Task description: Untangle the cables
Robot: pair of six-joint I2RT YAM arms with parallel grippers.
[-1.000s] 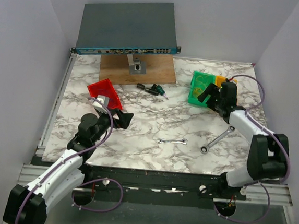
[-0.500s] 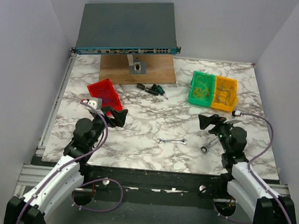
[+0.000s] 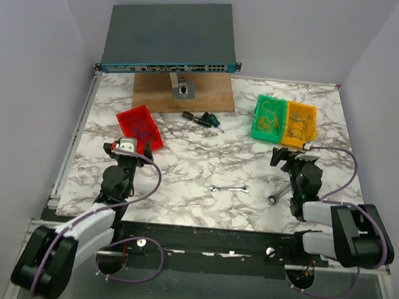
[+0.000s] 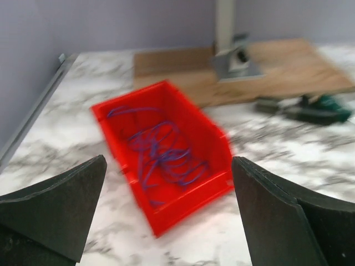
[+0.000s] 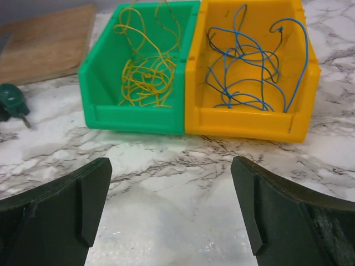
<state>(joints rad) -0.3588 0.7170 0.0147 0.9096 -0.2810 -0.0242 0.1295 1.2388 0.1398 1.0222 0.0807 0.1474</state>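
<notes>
A red bin (image 3: 140, 128) holds tangled blue-purple cables (image 4: 161, 152) at the left. A green bin (image 3: 270, 118) holds yellow cables (image 5: 141, 75). Next to it, a yellow bin (image 3: 301, 124) holds blue cables (image 5: 249, 72). My left gripper (image 3: 125, 149) is open and empty, low over the table just short of the red bin (image 4: 133, 111); the left wrist view (image 4: 168, 177) is blurred. My right gripper (image 3: 287, 157) is open and empty in front of the green bin (image 5: 133, 119) and the yellow bin (image 5: 249, 122), apart from both (image 5: 171, 172).
A network switch (image 3: 171, 38) stands at the back, with a wooden board (image 3: 204, 97) and metal stand (image 3: 180, 86) before it. Small dark tools (image 3: 203, 118) lie mid-table. A wrench (image 3: 229, 188) and a ratchet wrench (image 3: 277, 196) lie near the front. A rail (image 3: 74, 138) runs along the left edge.
My right gripper has left the green and yellow bins and drawn back toward the near edge. My left arm has moved to the left, and its gripper now faces the red bin.
</notes>
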